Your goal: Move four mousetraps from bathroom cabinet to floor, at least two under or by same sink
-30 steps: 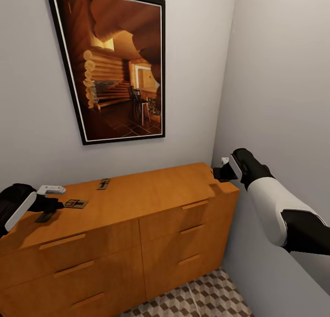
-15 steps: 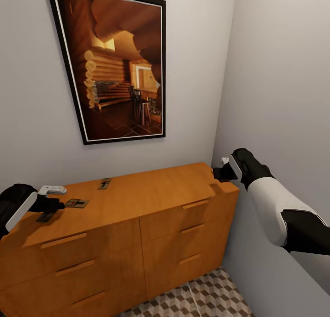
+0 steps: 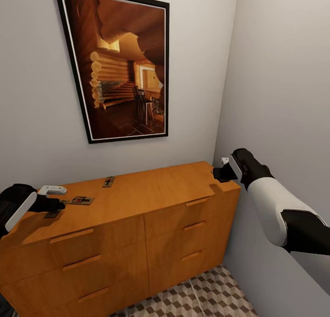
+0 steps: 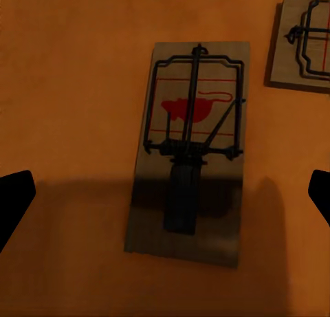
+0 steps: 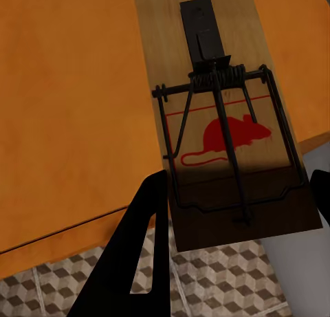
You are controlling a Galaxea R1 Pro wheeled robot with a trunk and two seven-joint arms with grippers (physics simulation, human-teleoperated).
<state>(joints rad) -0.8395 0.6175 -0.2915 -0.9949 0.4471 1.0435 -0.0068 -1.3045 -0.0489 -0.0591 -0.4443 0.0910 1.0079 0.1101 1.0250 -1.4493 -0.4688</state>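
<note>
Tiles in a brown, beige and white cube pattern floor this grey-walled corner. Brown wooden mousetraps (red mouse print, no words) lie on the orange-brown wooden cabinet. Left gripper spread above one; right gripper clamps another.

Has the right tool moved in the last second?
No. The right tool, gripping a mousetrap, stays at the cabinet's right front corner.

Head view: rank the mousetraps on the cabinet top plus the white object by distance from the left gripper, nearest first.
1. Mousetrap under the left gripper.
2. White object and second mousetrap: too close to call.
3. Back-edge mousetrap, near the wall.
4. Corner mousetrap, at the right gripper.
</note>
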